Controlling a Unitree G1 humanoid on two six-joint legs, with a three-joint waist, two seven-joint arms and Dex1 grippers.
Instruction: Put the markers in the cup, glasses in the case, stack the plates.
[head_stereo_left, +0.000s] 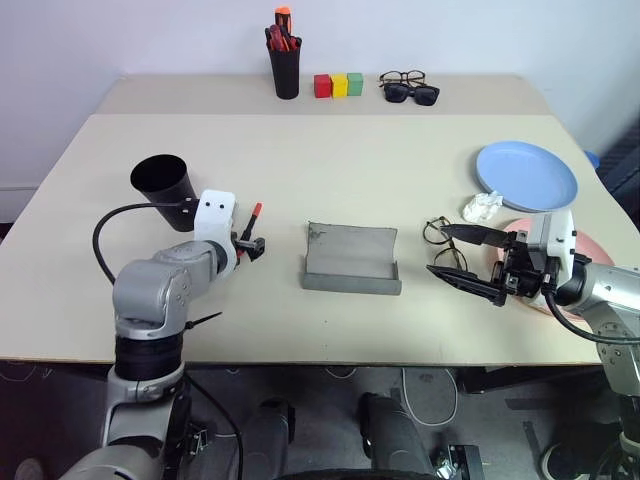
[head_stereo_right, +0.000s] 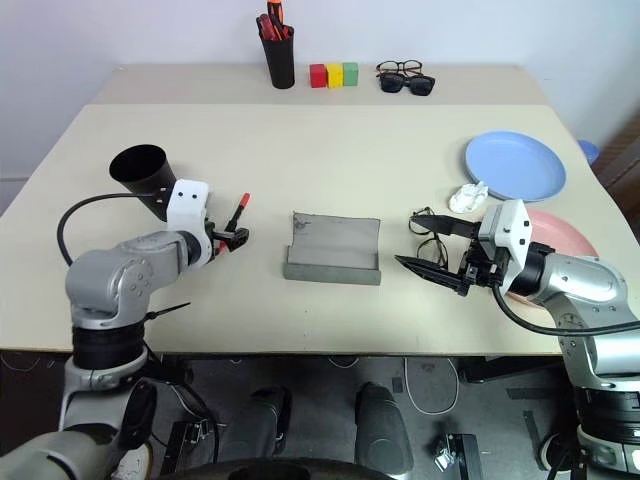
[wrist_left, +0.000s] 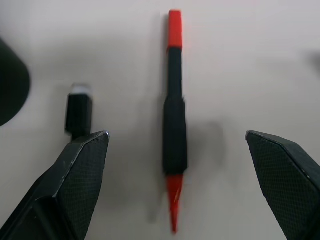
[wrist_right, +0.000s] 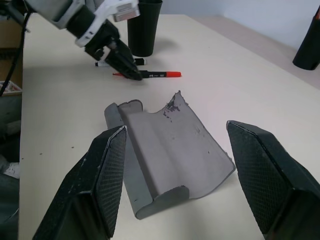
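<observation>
An orange-red-capped marker (wrist_left: 175, 135) lies on the table between the spread fingers of my open left gripper (wrist_left: 175, 136). A shorter black marker (wrist_left: 79, 112) lies beside it, near one fingertip. The black cup (head_stereo_left: 163, 188) stands just beyond them at the left. The grey case (head_stereo_left: 350, 260) lies open at mid-table. My right gripper (head_stereo_left: 440, 250) is open and points left toward the case. The wire-framed glasses (head_stereo_right: 428, 245) lie at its fingertips, not gripped. The blue plate (head_stereo_left: 527, 175) sits at the far right. The pink plate (head_stereo_left: 590, 245) is partly hidden behind my right arm.
A crumpled white scrap (head_stereo_left: 482, 207) lies by the blue plate. At the back edge stand a black pen holder (head_stereo_left: 285, 60) with red-topped pens, three coloured blocks (head_stereo_left: 338, 85) and dark sunglasses with another pair of spectacles (head_stereo_left: 410, 90).
</observation>
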